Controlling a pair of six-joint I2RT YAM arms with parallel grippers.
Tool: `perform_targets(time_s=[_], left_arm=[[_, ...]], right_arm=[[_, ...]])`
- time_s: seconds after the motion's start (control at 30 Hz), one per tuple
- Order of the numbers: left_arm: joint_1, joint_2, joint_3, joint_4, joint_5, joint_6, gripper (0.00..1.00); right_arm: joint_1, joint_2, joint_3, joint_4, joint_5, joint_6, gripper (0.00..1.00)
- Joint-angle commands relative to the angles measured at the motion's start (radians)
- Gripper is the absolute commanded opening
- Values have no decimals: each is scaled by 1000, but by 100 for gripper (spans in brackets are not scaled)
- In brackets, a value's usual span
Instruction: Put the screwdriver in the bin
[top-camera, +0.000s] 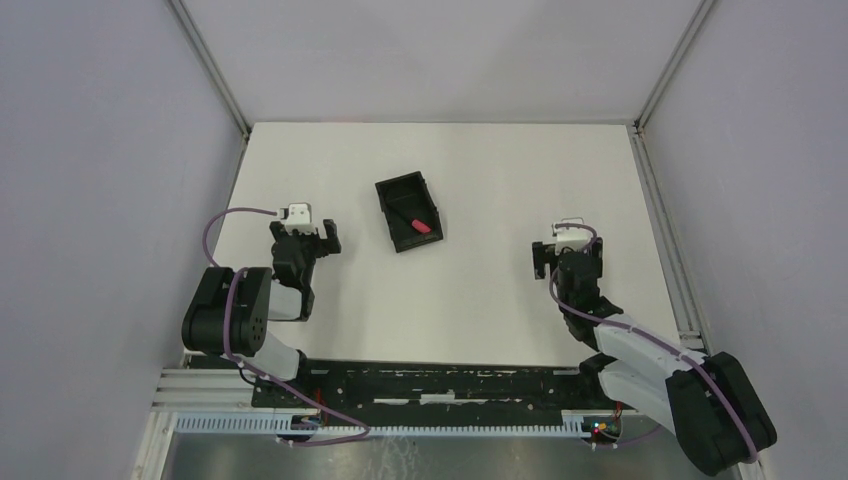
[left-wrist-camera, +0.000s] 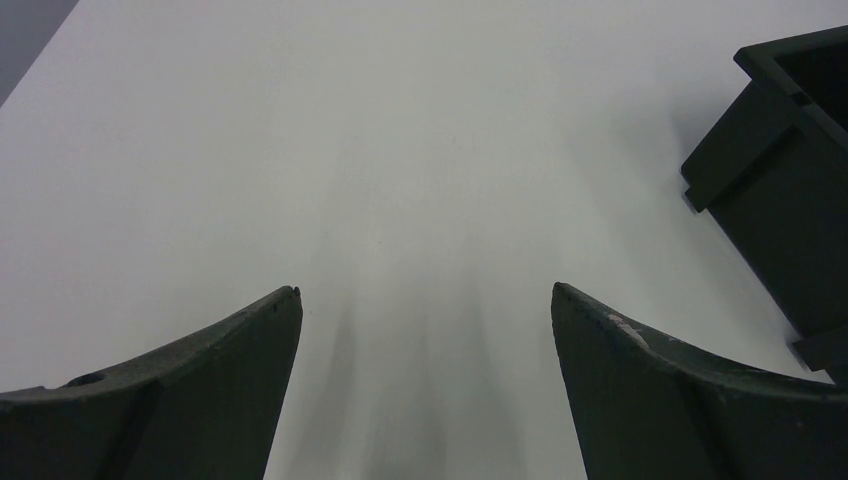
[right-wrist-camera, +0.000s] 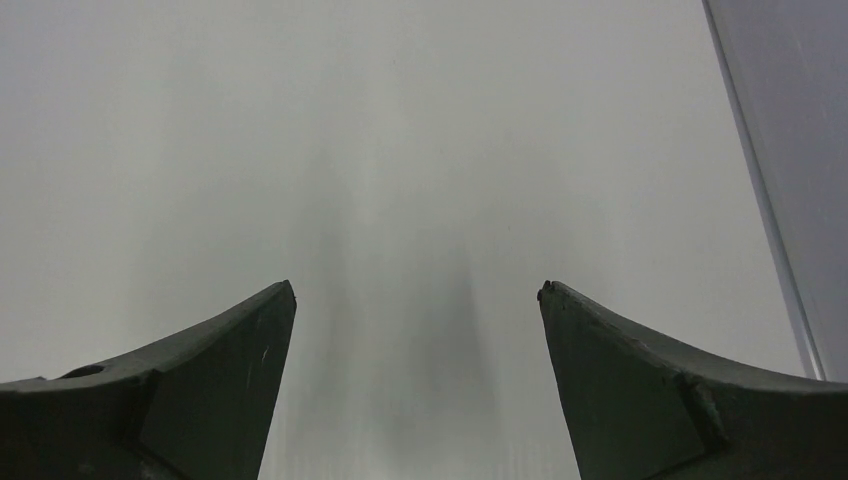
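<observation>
The black bin (top-camera: 400, 190) sits on the white table, mid-back, a little left of centre. The screwdriver (top-camera: 419, 225) lies inside it, its red handle toward the bin's near right corner. My left gripper (top-camera: 306, 238) is open and empty, low over the table to the left of the bin; the bin's outer wall (left-wrist-camera: 780, 190) shows at the right edge of the left wrist view, where the gripper (left-wrist-camera: 425, 292) frames bare table. My right gripper (top-camera: 566, 252) is open and empty at the right of the table, well apart from the bin; its wrist view (right-wrist-camera: 417, 288) shows bare table and the grey wall at the right.
Grey enclosure walls surround the table. A metal frame post (top-camera: 655, 75) stands at the back right corner, and the table's right edge rail (right-wrist-camera: 765, 190) runs close to the right gripper. A black rail (top-camera: 430, 385) crosses the near edge between the arm bases.
</observation>
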Motion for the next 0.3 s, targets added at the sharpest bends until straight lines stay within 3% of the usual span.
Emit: perform_targets(time_s=[0.0, 0.27], left_arm=[[4, -6, 13, 29, 9, -14, 100], [4, -7, 10, 31, 8, -14, 100]], right_arm=[[-13, -31, -86, 172, 48, 57, 98], [-15, -14, -59, 148, 38, 53, 98]])
